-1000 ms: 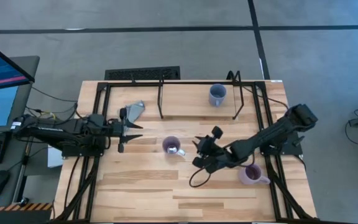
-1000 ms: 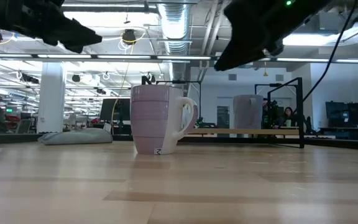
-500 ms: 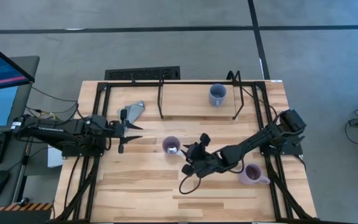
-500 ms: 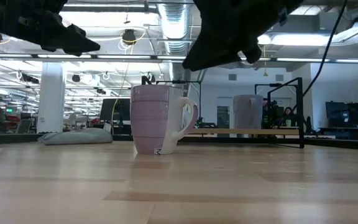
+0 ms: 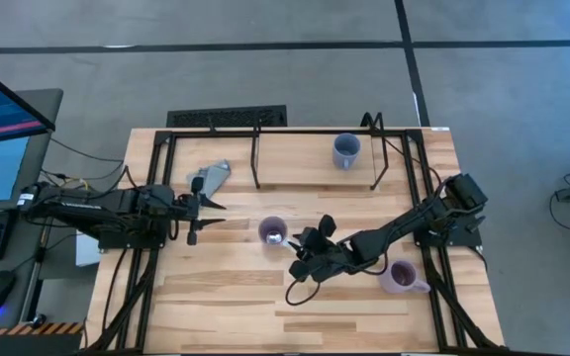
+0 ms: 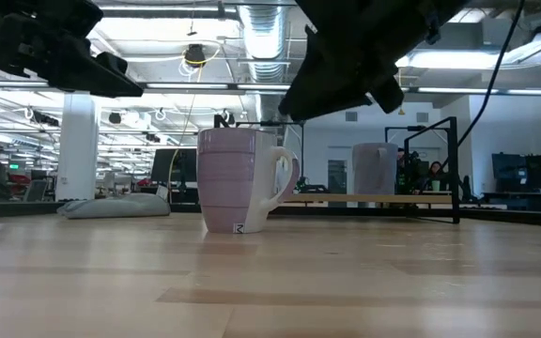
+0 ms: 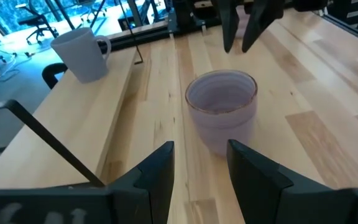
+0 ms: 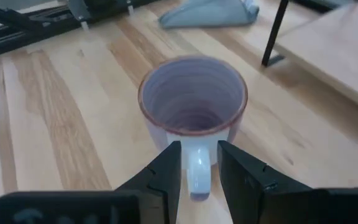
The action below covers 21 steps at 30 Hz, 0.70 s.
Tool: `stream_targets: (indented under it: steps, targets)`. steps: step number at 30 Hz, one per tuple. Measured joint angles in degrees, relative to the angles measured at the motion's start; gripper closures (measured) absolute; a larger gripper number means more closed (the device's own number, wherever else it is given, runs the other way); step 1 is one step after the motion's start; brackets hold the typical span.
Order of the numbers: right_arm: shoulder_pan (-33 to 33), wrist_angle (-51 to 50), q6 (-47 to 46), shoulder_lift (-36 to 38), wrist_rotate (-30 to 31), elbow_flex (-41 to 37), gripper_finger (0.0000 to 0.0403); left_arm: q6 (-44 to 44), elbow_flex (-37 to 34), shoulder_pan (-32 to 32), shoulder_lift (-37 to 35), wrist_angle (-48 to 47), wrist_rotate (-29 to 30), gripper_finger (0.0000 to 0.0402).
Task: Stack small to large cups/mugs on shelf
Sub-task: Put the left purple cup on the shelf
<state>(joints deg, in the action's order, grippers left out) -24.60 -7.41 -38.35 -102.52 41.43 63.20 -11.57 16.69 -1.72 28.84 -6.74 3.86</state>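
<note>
The purple mug (image 5: 272, 231) with a white patch and white handle (image 8: 197, 169) stands upright on its base mid-table; it also shows in the low view (image 6: 238, 183). My right gripper (image 5: 297, 244) hovers just right of and above it, narrowly open, its fingers (image 8: 166, 165) on either side of the handle without touching. My left gripper (image 5: 204, 214) hangs open and empty left of this mug (image 7: 221, 115). The blue-grey mug (image 5: 345, 150) stands on the shelf (image 5: 295, 163) at the far side. The pale lilac mug (image 5: 400, 278) stands on the table near the right edge.
A grey wedge-shaped object (image 5: 214, 176) lies at the shelf's left end, near my left gripper. The shelf's black uprights (image 5: 256, 158) stand between it and the board. A black frame runs along the table's left and right edges. A monitor and keyboard sit off the table's left.
My right gripper has moved toward the table's left edge, a little closer to the purple mug's handle. The mugs have stayed where they were.
</note>
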Motion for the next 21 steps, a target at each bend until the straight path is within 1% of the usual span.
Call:
stream_targets:
  steps: [5, 11, 16, 21]
  targets:
    - [0.0, -2.39, -2.72, 0.0, -2.36, 0.0, 0.0278, 0.0, 0.0, 0.0, 0.0, 0.02, 0.02, 0.0262]
    - [0.36, -3.07, -2.78, 0.0, -2.69, -0.02, 0.0278, -0.64, 0.0, 0.0, 0.0, 0.09, 0.04, 0.0262]
    - [0.5, -3.2, -3.56, 0.0, -5.54, -0.03, 0.0278, -0.66, 0.0, 0.0, 0.0, 0.09, 0.04, 0.0262]
    - [0.7, -3.7, -4.11, 0.02, -5.69, -0.04, 0.0278, -0.81, 0.0, 0.01, 0.0, 0.11, 0.04, 0.0262]
